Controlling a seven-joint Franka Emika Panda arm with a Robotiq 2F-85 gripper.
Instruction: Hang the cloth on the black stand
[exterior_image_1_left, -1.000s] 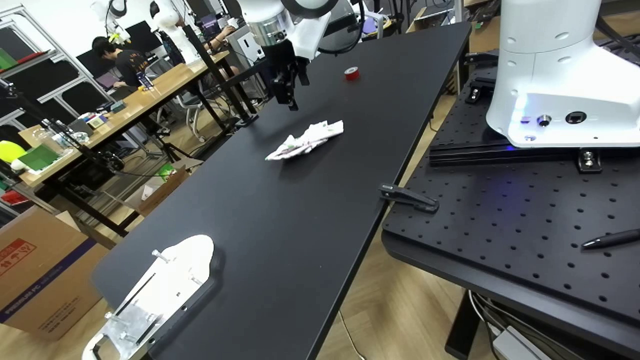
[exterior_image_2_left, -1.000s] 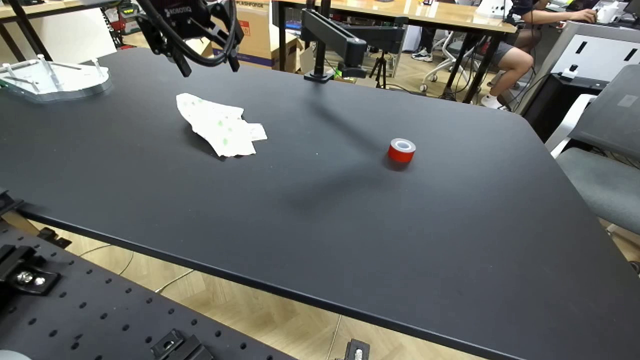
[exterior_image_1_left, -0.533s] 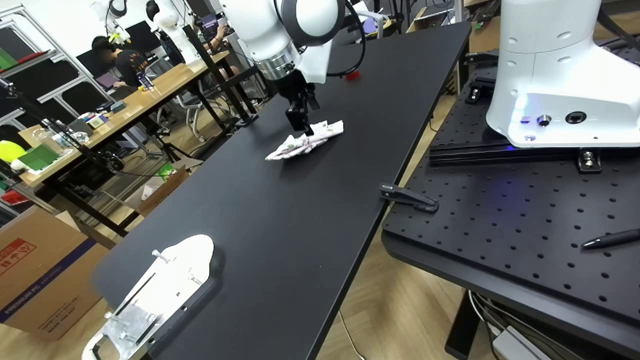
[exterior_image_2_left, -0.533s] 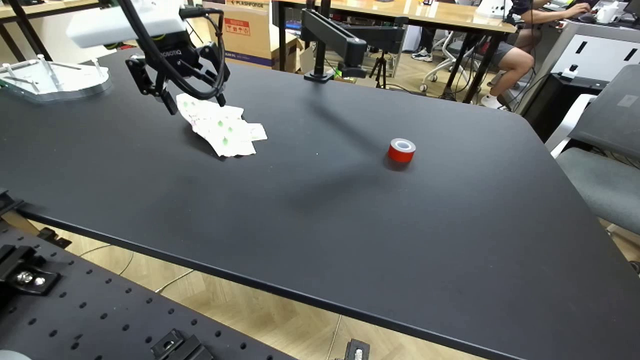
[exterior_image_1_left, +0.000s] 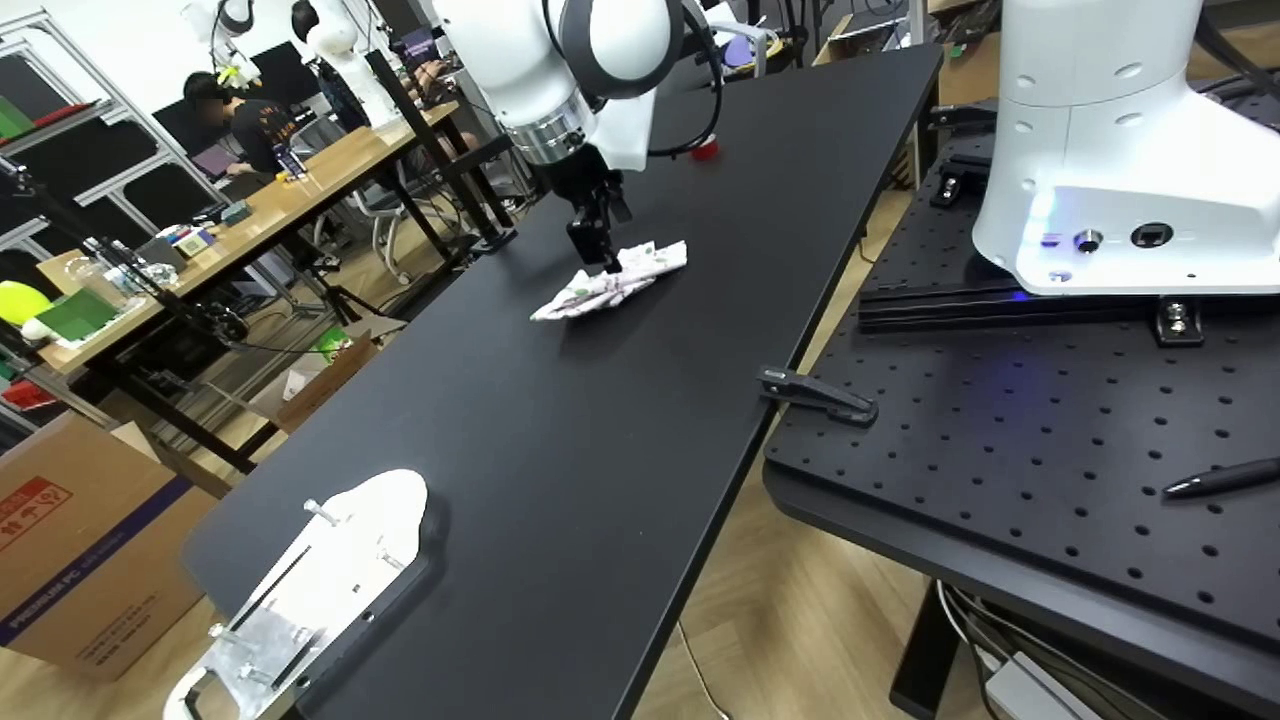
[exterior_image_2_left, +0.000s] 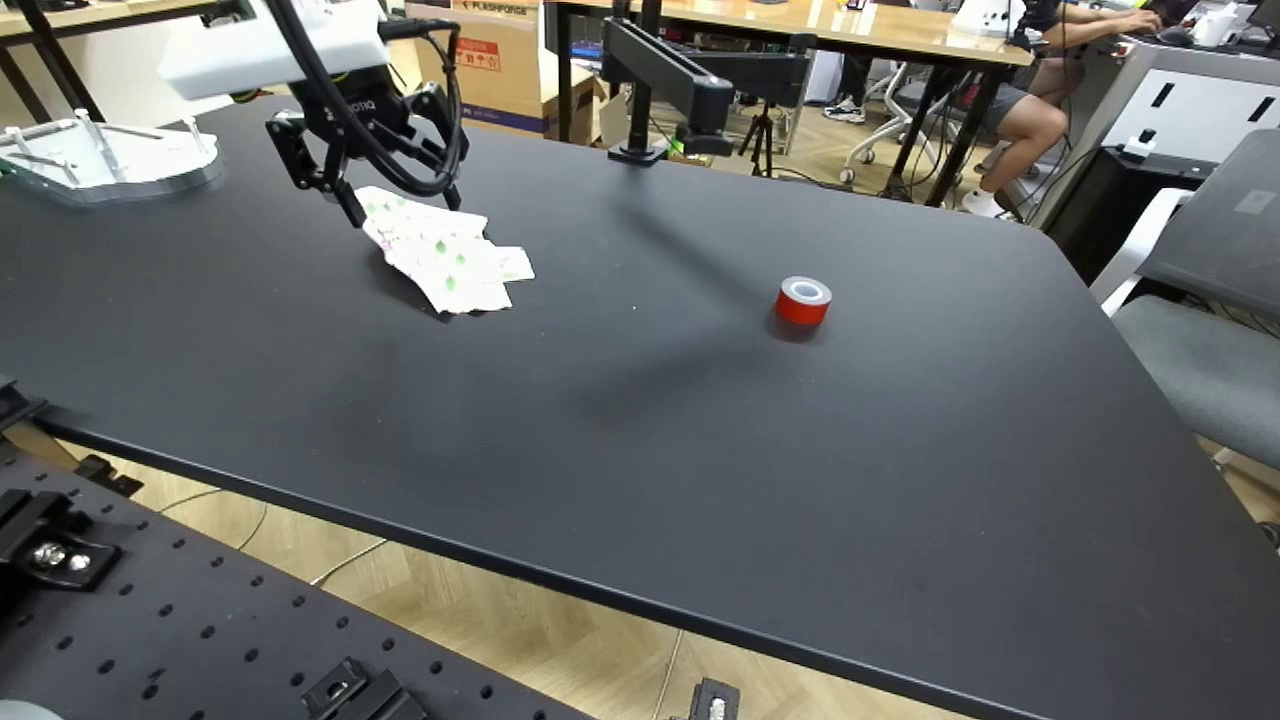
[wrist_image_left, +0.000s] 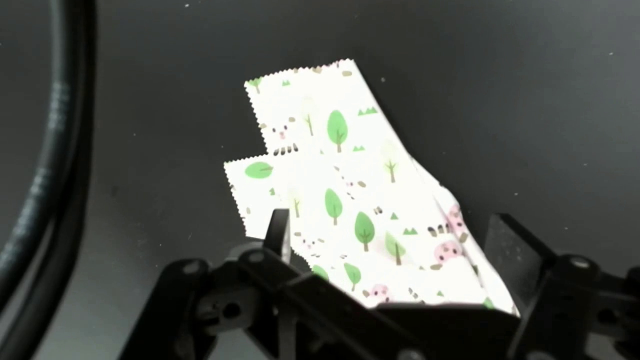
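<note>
- Cloth (wrist_image_left: 345, 170): lies on the counter (exterior_image_2_left: 700, 480), at the middle of the wrist view and in the upper half of the frame in both exterior views. White, printed with green trees and pink figures; edge zigzag-cut at upper left of the wrist view.
- Hand (wrist_image_left: 390, 225): fingers (wrist_image_left: 512, 255) wide apart, nothing gripped. In the wrist view, the left-hand finger overlaps the cloth; the right-hand finger stands just beside its edge. Contact with the cloth cannot be determined.
- Stand (exterior_image_2_left: 640, 115): black, upright, mounted at the counter's edge, top centre of the frame in an exterior view. Apart from the cloth.
- Tape (exterior_image_2_left: 802, 312): red roll, right of centre in the same frame, on the counter.
- Plate (exterior_image_1_left: 350, 540): white, fitted with metal bolts; lower left of the frame in an exterior view.
- Clip (exterior_image_1_left: 820, 395): black, at the counter's edge, right of centre in that frame.
</note>
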